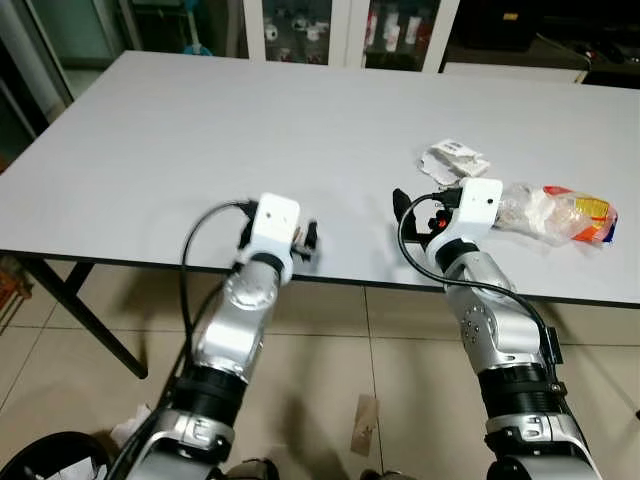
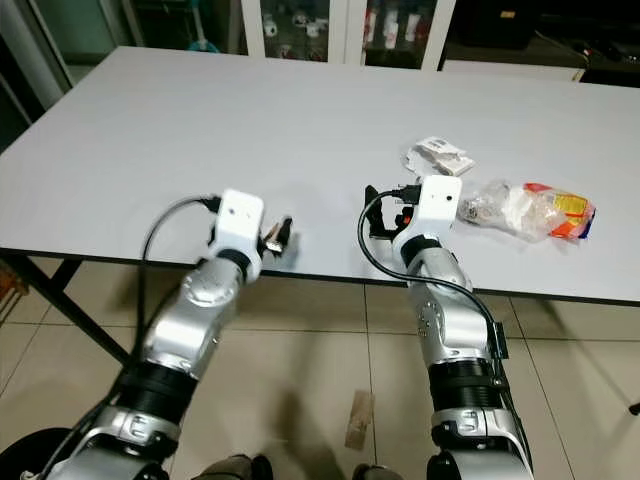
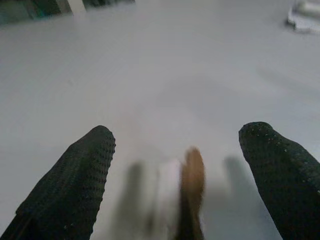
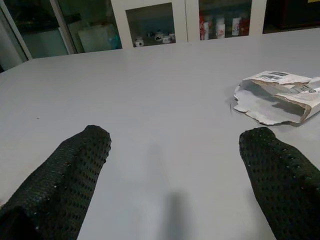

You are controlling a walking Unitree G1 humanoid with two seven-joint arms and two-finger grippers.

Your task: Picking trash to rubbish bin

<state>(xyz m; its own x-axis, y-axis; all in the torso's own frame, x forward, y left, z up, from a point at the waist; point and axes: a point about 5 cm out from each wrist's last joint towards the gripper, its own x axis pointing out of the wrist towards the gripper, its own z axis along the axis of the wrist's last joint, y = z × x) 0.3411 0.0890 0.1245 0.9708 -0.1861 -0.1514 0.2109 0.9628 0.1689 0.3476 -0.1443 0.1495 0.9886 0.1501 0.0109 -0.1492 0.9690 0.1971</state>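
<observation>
A torn white paper packet (image 1: 455, 160) lies on the right part of the white table (image 1: 200, 140). To its right lies a clear plastic bag (image 1: 560, 212) with an orange and yellow wrapper inside. My right gripper (image 1: 410, 212) is low over the table's front edge, left of both, and open; the right wrist view shows its fingers (image 4: 75, 170) apart and the packet (image 4: 277, 95) ahead. My left gripper (image 1: 305, 243) is at the front edge near the middle, open. A blurred brown shape (image 3: 192, 185) shows between its fingers (image 3: 75, 180); I cannot tell what it is.
A black bin (image 1: 45, 462) with white scraps stands on the tiled floor at the lower left. A brown scrap (image 1: 365, 422) lies on the floor between my arms. A black table leg (image 1: 85, 315) slants under the left side. Glass-door cabinets (image 1: 300, 25) stand behind the table.
</observation>
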